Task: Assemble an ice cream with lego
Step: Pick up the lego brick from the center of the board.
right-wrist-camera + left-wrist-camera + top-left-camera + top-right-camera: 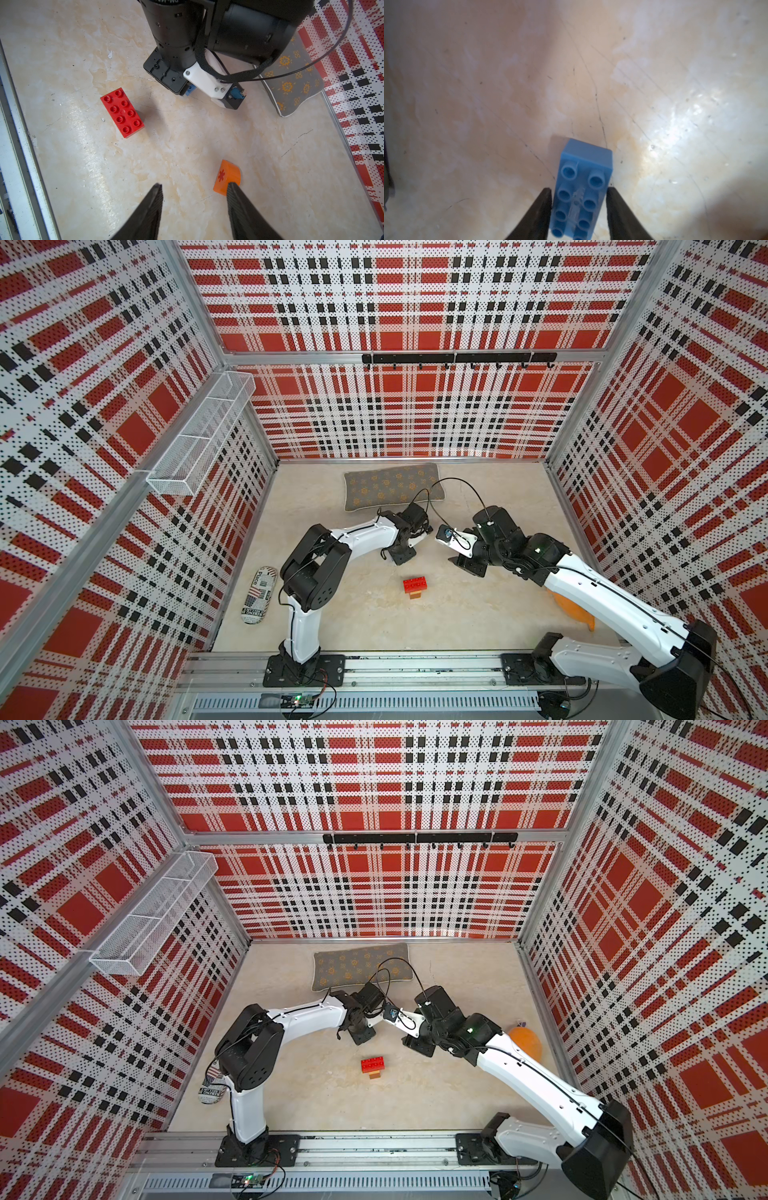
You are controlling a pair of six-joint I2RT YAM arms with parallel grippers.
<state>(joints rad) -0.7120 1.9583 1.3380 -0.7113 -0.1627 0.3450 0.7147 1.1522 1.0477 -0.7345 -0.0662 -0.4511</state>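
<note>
In the left wrist view my left gripper [579, 189] is closing on a blue lego brick [586, 162], studs facing the camera, one finger on each long side. The right wrist view shows a corner of that brick [190, 90] under the left gripper. A red brick [415, 584] tops a short narrow stack with a brown-orange piece [415, 594] showing below it, in both top views [373, 1065]. The orange dome with a red asterisk [227, 173] lies on the table just outside one finger of my right gripper [194, 185], which is open and empty.
A patterned cushion [392, 487] lies at the back of the table. A small skateboard [259, 595] sits at the left wall. A big plain orange round object [525, 1042] rests behind the right arm. A wire basket [199, 435] hangs on the left wall.
</note>
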